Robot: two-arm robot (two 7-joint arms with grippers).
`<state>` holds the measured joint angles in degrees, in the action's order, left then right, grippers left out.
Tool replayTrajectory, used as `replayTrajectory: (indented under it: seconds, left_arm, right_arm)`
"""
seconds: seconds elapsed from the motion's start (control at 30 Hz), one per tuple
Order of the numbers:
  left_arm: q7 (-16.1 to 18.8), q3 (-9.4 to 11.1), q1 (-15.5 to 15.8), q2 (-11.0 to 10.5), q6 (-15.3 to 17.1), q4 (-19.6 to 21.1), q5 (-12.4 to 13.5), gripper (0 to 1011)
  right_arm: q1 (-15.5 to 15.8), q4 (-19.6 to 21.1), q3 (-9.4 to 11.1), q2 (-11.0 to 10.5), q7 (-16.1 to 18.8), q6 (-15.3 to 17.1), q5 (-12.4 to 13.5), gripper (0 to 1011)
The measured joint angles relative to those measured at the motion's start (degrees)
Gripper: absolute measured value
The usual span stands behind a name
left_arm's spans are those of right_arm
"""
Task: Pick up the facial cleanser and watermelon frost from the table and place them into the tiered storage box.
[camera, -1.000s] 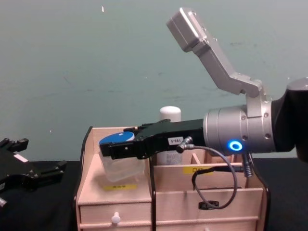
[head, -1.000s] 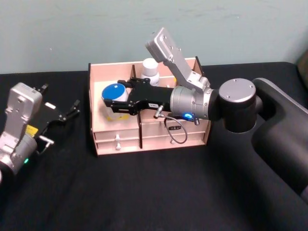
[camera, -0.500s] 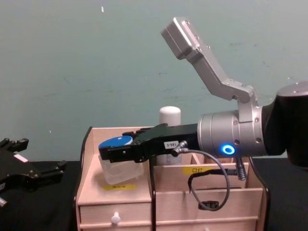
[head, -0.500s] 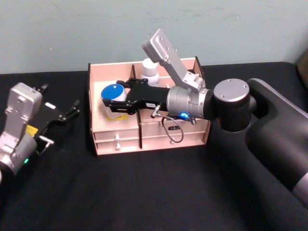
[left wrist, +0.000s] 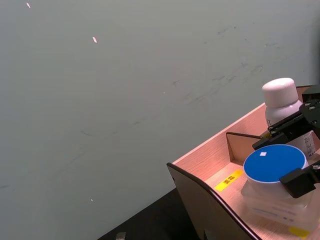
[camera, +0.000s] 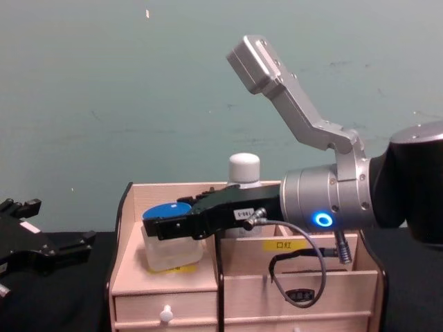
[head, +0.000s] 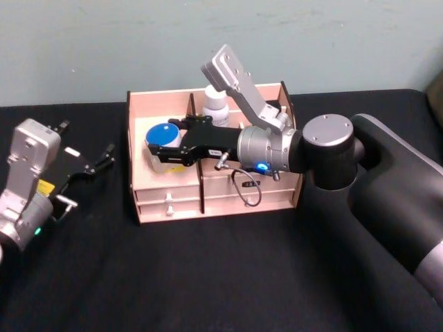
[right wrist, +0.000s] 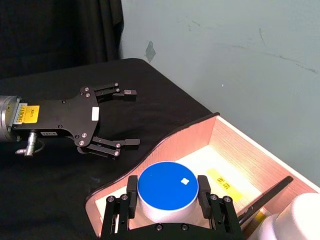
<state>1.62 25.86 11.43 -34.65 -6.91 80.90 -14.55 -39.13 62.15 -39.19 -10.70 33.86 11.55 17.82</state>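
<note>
While the watermelon frost [head: 164, 135] sits low in the left compartment of the tiered storage box [head: 166, 199], its clear body looks to rest on the compartment floor just above a yellow label, and its blue lid faces up. The right gripper [right wrist: 166, 203] reaches across the box from the robot's right, and its fingers [right wrist: 131, 196] are clamped on the jar, one on each side just under the lid, so the jar is not yet released. Behind the arm, in a rear compartment near the middle of the box, the facial cleanser [camera: 244, 174] stands upright with its rounded white cap above the wooden wall; nothing holds it.

Judging by this, most of the task is done: the bottle is already stored and the jar is in its place. What seems left is for the right gripper to let go of the jar and draw back clear of the box without tipping it.

Well apart on the black surface [head: 208, 277], to the left of the box, the left gripper [right wrist: 124, 118] lies idle with its fingers spread apart and nothing between them.
</note>
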Motion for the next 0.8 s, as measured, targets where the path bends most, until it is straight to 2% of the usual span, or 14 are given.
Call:
replayTrajectory:
  seconds: [0.47,0.53,0.57,0.63,0.8]
  left_arm:
    - [0.0,0.0,0.0,0.0,0.0,0.0,0.0,1010]
    - [0.0,0.0,0.0,0.0,0.0,0.0,0.0,1010]
    - [0.0,0.0,0.0,0.0,0.0,0.0,0.0,1010]
    - [0.0,0.0,0.0,0.0,0.0,0.0,0.0,1010]
    - [0.0,0.0,0.0,0.0,0.0,0.0,0.0,1010]
  right_arm:
    - [0.08,0.07,0.0,-0.03,-0.1,0.16,-0.11,732]
    - [0.08,0.09,-0.01,-0.04,-0.09,0.14,-0.11,760]
    - [0.09,0.1,-0.01,-0.04,-0.08,0.12,-0.11,815]
    - [0.1,0.11,-0.02,-0.05,-0.07,0.09,-0.11,844]
    - [0.1,0.12,-0.02,-0.07,-0.05,0.06,-0.11,993]
